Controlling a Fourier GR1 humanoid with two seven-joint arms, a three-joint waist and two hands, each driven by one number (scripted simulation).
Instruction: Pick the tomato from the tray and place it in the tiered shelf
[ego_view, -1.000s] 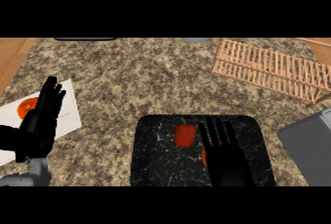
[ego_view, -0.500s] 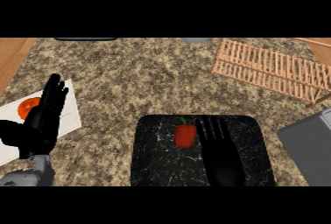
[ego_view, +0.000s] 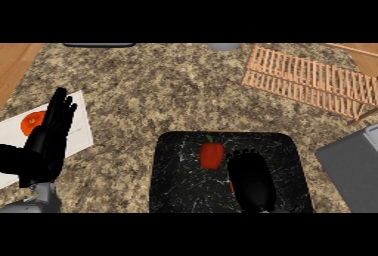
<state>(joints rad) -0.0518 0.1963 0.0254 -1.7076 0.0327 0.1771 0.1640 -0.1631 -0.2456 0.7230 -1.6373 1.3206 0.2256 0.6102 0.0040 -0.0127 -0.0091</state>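
A black tray (ego_view: 170, 195) lies at the counter's near middle. On it a red piece with a green stem (ego_view: 212, 155) rests left of centre. My right hand (ego_view: 252, 181) hovers over the tray just right of it, fingers curled down, holding nothing. A sliver of red-orange (ego_view: 231, 187) shows at the hand's left edge; the hand hides the rest of it. The wooden slatted tiered shelf (ego_view: 310, 80) stands at the far right. My left hand (ego_view: 46, 142) rests open at the left edge, fingers up.
A white board (ego_view: 80, 131) with an orange-red fruit (ego_view: 31, 123) lies under my left hand. A grey box (ego_view: 354, 170) sits at the right edge beside the tray. Dark and grey items touch the far edge.
My right hand's fingers have curled down and its fingertips have come back a little over the tray. The left hand has shifted slightly left and stays open.
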